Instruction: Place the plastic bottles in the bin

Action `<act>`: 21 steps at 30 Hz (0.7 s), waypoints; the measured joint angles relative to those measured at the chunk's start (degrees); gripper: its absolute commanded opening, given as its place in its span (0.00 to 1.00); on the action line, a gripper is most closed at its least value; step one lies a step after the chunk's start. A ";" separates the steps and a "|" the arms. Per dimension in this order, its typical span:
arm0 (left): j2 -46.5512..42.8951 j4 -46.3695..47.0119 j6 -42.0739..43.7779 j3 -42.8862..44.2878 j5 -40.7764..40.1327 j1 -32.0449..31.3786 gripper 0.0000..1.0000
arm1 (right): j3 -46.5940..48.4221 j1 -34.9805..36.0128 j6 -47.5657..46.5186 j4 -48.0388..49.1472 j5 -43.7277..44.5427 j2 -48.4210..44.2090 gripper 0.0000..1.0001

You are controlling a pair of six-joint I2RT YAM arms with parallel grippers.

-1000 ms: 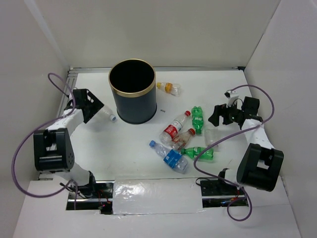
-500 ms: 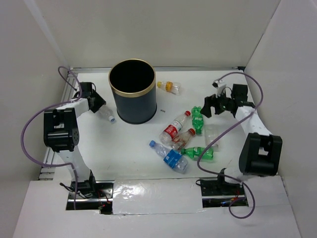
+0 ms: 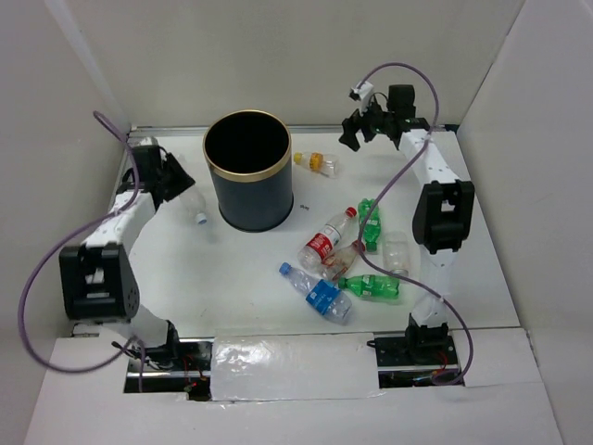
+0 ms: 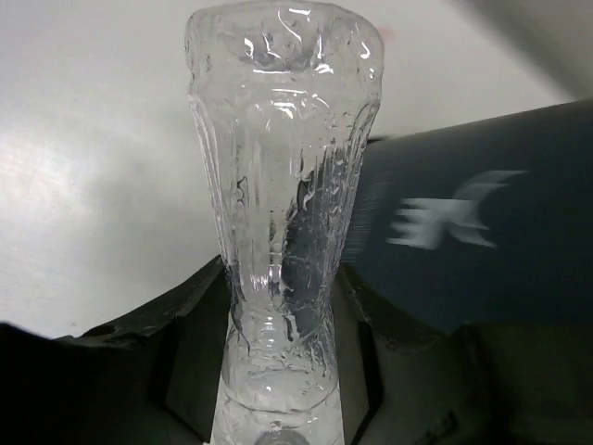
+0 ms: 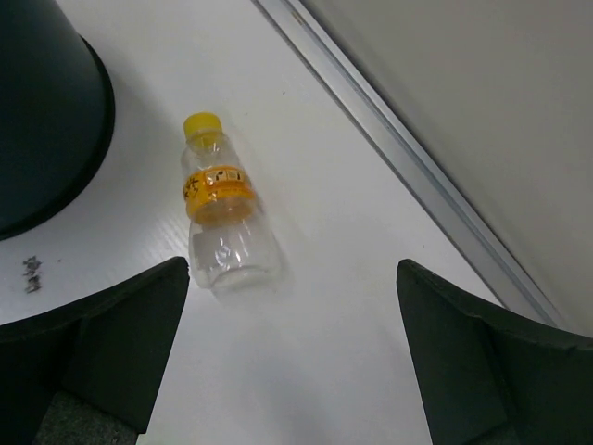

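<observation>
The bin [image 3: 247, 181], dark navy with a gold rim, stands at the back middle. My left gripper [image 3: 179, 192] is just left of it, shut on a clear plastic bottle [image 3: 195, 212] whose pale cap points at the bin's foot. In the left wrist view the clear bottle [image 4: 278, 185] is pinched at its waist between the jaws of that gripper [image 4: 283, 289], with the bin wall [image 4: 482, 241] close on the right. My right gripper [image 3: 367, 130] hangs open at the back right. Below and ahead of the right gripper [image 5: 292, 352] lies a yellow-capped bottle [image 5: 220, 209], untouched.
Several bottles lie in a heap right of centre: a red-labelled one [image 3: 322, 243], two green ones [image 3: 370, 222] [image 3: 371, 286], a blue-labelled one [image 3: 317, 292] and a clear one [image 3: 396, 252]. White walls close in the table, and a metal rail [image 5: 408, 176] runs along the back.
My left gripper has closed on the clear bottle beside the bin. The right arm has swung from the bottle heap to the back, over the yellow-capped bottle.
</observation>
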 measured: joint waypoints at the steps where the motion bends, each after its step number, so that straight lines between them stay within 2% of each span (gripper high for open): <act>1: -3.98 -0.48 0.83 0.70 0.28 -0.52 0.00 | 2.54 0.66 -0.50 -0.28 0.17 2.36 1.00; 6: -15.87 0.50 2.01 10.88 0.31 -3.50 0.00 | 7.17 3.02 -1.31 -0.61 1.25 8.85 1.00; 11: -19.23 3.56 0.31 17.94 0.07 -7.13 0.00 | 8.70 5.42 -3.67 -0.68 3.48 13.27 1.00; 15: -17.16 4.37 -0.94 20.15 -0.74 -10.47 0.00 | 11.54 7.06 -5.16 -0.28 5.49 17.64 1.00; 19: -10.32 5.55 -0.94 23.15 -2.25 -15.52 0.00 | 13.20 7.96 -7.30 -0.39 6.71 21.44 1.00; 21: -6.54 5.44 -0.52 23.91 -3.06 -18.29 0.02 | 13.22 8.33 -8.92 -1.05 7.26 22.67 0.97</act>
